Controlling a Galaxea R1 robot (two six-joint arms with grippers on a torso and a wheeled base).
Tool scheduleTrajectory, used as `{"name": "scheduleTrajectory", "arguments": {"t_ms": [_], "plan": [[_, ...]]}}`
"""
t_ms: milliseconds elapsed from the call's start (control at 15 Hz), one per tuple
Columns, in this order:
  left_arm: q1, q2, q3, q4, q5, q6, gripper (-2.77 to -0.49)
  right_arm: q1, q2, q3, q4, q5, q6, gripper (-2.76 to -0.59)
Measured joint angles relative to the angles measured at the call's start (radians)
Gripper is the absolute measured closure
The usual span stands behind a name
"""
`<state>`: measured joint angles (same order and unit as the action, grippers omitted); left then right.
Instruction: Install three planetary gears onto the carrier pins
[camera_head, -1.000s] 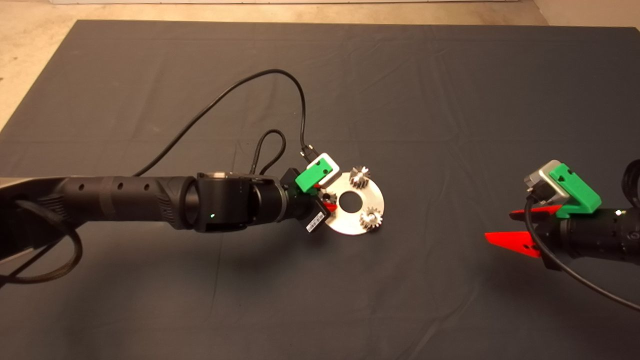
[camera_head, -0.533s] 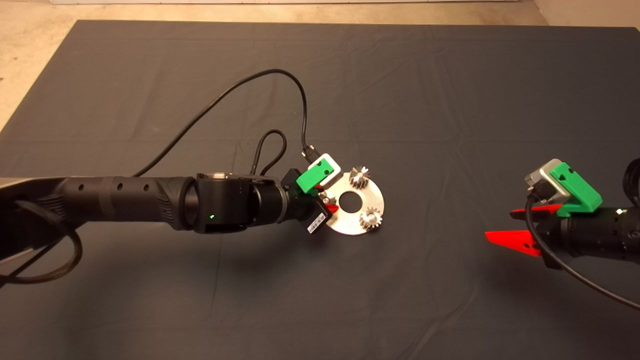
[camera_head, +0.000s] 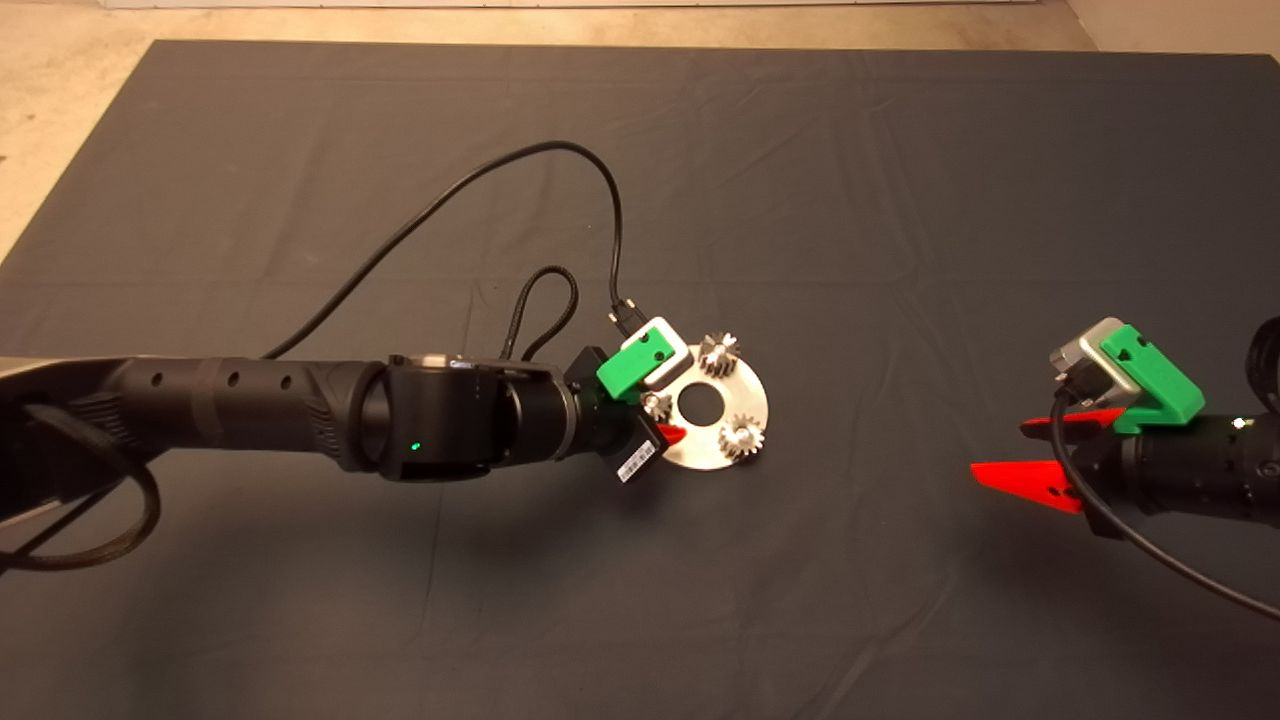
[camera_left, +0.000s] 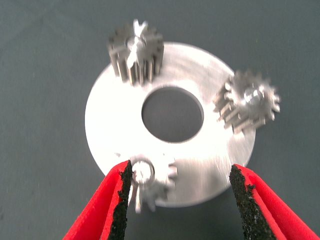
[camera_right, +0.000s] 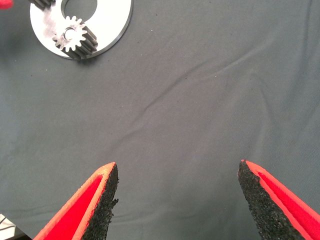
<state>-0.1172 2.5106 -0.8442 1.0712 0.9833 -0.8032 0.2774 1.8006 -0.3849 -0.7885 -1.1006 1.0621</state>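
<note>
My two black arms, green wrists, red fingers

My left black tubular arm (camera_head: 300, 420) has small round holes, ribbed joints, a lit green dot, a white barcode label and looping black cables (camera_head: 480, 200). Each wrist carries a green plastic bracket (camera_head: 1150, 385) on a grey camera block. My red wedge-shaped fingers (camera_right: 87, 205) wear rough black pads.
</note>
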Motion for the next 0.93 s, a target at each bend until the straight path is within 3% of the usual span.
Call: {"name": "scheduleTrajectory", "arguments": {"t_ms": [67, 200, 267, 333, 400, 467, 533, 600, 667, 800, 933], "plan": [[-0.004, -0.004, 0.018, -0.013, 0.055, 0.000, -1.40, 0.000, 0.001, 0.000, 0.000, -0.002, 0.000, -1.78], [-0.014, -0.019, 0.068, -0.034, 0.204, 0.000, -1.46, 0.003, 0.007, 0.000, 0.000, -0.011, 0.000, -1.78], [-0.017, -0.028, 0.104, -0.042, 0.278, 0.000, -1.46, 0.017, 0.018, 0.000, 0.001, -0.024, 0.000, -1.78], [-0.020, -0.037, 0.159, -0.065, 0.339, -0.009, -1.57, 0.040, 0.042, 0.000, 0.002, -0.036, 0.000, -1.78], [-0.024, -0.049, 0.230, -0.097, 0.369, -0.030, -1.61, 0.050, 0.076, 0.000, 0.009, -0.051, 0.000, -1.78], [-0.028, -0.069, 0.303, -0.139, 0.390, -0.071, -1.61, 0.050, 0.123, 0.000, 0.031, -0.084, 0.000, -1.78], [-0.037, -0.089, 0.358, -0.183, 0.410, -0.125, -1.61, 0.050, 0.178, 0.000, 0.054, -0.125, 0.000, -1.78], [-0.050, -0.108, 0.393, -0.214, 0.427, -0.189, -1.61, 0.050, 0.229, 0.000, 0.070, -0.172, 0.002, -1.78], [-0.061, -0.123, 0.420, -0.236, 0.443, -0.253, -1.61, 0.050, 0.278, 0.000, 0.083, -0.209, 0.012, -1.78], [-0.075, -0.134, 0.466, -0.282, 0.465, -0.362, -1.61, 0.050, 0.336, 0.000, 0.100, -0.237, 0.042, -1.78], [-0.080, -0.123, 0.497, -0.326, 0.472, -0.419, -1.61, 0.045, 0.366, 0.000, 0.105, -0.245, 0.066, -1.78]]}}
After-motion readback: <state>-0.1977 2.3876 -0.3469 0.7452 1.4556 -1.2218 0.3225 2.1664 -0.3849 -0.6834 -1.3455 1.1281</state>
